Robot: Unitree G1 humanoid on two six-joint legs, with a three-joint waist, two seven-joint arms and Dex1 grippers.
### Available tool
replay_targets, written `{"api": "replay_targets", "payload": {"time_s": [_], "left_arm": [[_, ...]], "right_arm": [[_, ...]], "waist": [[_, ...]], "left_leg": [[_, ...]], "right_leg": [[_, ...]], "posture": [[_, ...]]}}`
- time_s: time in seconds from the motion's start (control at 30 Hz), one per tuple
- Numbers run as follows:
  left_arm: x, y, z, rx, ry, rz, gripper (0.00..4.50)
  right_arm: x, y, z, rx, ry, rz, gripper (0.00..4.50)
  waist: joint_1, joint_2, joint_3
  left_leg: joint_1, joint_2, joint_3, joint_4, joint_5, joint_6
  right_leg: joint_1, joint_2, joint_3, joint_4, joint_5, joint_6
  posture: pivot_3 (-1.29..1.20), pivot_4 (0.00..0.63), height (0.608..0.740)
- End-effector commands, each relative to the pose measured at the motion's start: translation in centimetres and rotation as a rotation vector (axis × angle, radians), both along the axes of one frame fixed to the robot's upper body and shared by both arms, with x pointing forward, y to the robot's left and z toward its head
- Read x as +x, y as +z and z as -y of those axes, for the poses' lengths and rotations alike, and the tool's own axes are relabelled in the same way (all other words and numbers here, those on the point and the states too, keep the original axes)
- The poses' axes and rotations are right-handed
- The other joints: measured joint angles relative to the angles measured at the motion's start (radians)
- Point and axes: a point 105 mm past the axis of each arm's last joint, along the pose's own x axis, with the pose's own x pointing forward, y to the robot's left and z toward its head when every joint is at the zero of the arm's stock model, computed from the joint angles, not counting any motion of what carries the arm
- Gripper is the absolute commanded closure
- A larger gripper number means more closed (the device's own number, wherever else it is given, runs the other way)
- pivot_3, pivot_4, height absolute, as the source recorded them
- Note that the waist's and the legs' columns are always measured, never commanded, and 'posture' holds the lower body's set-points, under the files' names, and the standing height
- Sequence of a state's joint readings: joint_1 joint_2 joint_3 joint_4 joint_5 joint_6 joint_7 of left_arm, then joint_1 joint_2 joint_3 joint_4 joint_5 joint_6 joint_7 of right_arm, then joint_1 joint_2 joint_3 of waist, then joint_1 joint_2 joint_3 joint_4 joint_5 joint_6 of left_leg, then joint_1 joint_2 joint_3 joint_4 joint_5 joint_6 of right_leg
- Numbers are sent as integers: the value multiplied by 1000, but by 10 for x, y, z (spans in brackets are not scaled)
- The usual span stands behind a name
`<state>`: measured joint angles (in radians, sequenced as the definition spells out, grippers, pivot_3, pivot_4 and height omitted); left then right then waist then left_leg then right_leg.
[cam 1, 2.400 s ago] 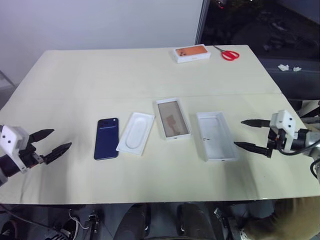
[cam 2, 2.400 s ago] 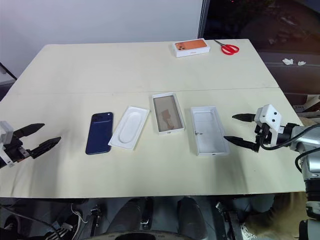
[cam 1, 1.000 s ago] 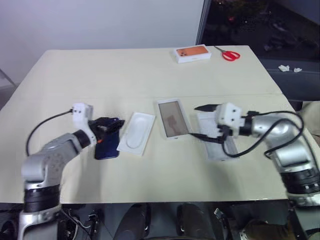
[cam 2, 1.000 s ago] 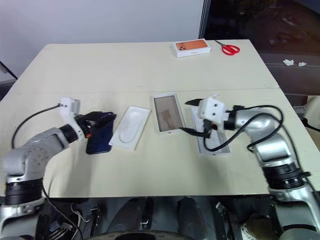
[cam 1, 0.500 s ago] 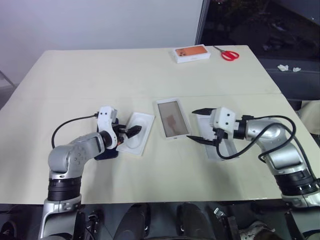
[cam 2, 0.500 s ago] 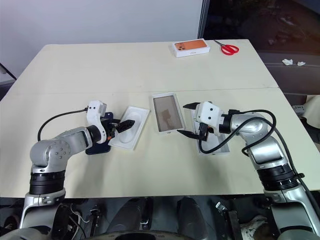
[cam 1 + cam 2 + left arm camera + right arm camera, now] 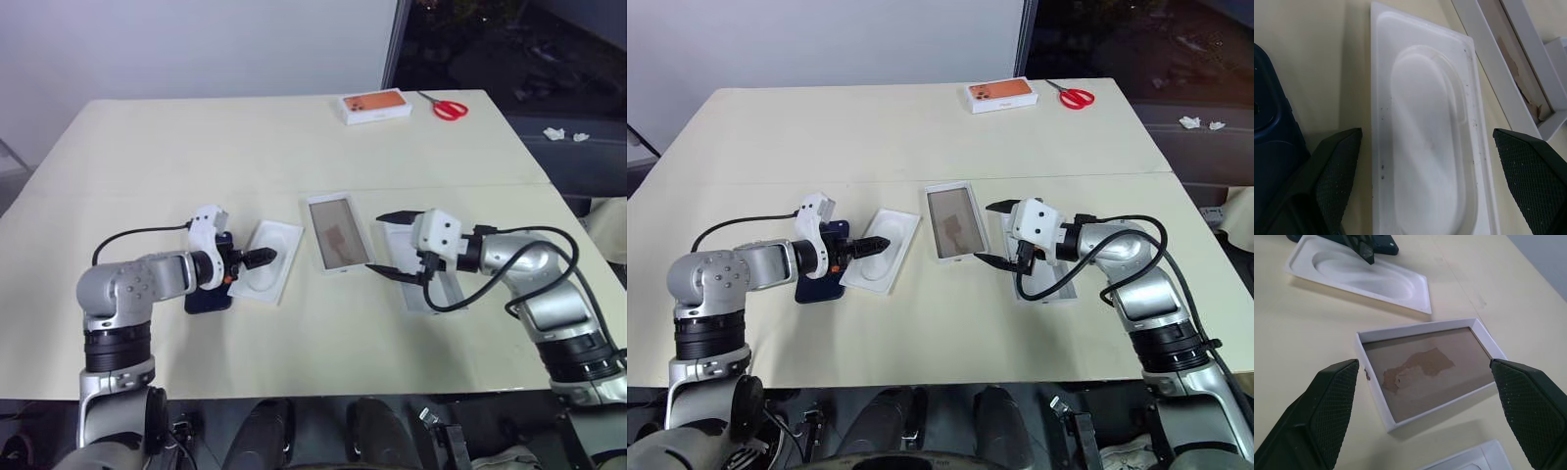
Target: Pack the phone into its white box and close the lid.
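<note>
While the big cream table holds everything, four flat things are laid in a row across its middle. The slim dark blue phone is seen at the left end, lying flat on the table and partly hidden under the robot's left arm. Just beside it, the white plastic tray with round corners is found. Next comes the shallow white cardboard box with a brown bottom, and it is open on top. At the right end, another white cardboard piece of the same shape, the lid, is laid with its plain white inside up, partly hidden by the right arm.

The left gripper is held over the middle of the round-cornered tray, with its two black fingers spread wide and nothing between them. In its wrist view the tray is seen between the fingertips.

The right gripper is held near the brown-bottomed box, between it and the lid. Its fingers are spread wide too, and nothing is held.

At the far edge of the table, a small box with an orange top and red scissors are seen.
</note>
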<state>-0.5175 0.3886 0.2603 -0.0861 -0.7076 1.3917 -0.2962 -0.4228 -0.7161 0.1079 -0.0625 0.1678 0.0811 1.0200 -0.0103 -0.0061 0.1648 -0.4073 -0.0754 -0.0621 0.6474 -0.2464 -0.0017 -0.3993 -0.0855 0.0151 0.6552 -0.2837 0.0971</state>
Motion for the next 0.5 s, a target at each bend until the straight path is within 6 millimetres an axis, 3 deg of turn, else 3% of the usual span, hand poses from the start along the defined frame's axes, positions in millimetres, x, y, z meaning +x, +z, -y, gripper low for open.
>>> {"api": "replay_targets", "payload": {"time_s": [0.03,0.13,0.3,0.5], "left_arm": [[-8,-24,3,-9,-12,-117,0],[-7,-25,6,-28,-12,-128,792],[-10,-29,4,-39,-12,-155,3278],[-12,-32,1,-35,-9,-164,3278]], "right_arm": [[-1,17,-8,14,28,71,22],[-2,18,-9,14,30,73,0],[-2,18,-8,9,30,76,0],[-3,20,-8,7,31,83,0]], "waist": [[1,0,0],[3,0,0],[5,0,0],[5,0,0]], "left_leg": [[0,0,0,0,0,0],[0,0,0,0,0,0],[0,-1,0,0,0,0],[0,-1,0,0,0,0]], "right_leg": [[0,0,0,0,0,0],[1,0,0,0,0,0],[1,-1,0,0,0,0],[1,-1,0,0,0,0]], "posture": [[0,150,740],[0,150,740],[0,150,740],[0,150,740]]}}
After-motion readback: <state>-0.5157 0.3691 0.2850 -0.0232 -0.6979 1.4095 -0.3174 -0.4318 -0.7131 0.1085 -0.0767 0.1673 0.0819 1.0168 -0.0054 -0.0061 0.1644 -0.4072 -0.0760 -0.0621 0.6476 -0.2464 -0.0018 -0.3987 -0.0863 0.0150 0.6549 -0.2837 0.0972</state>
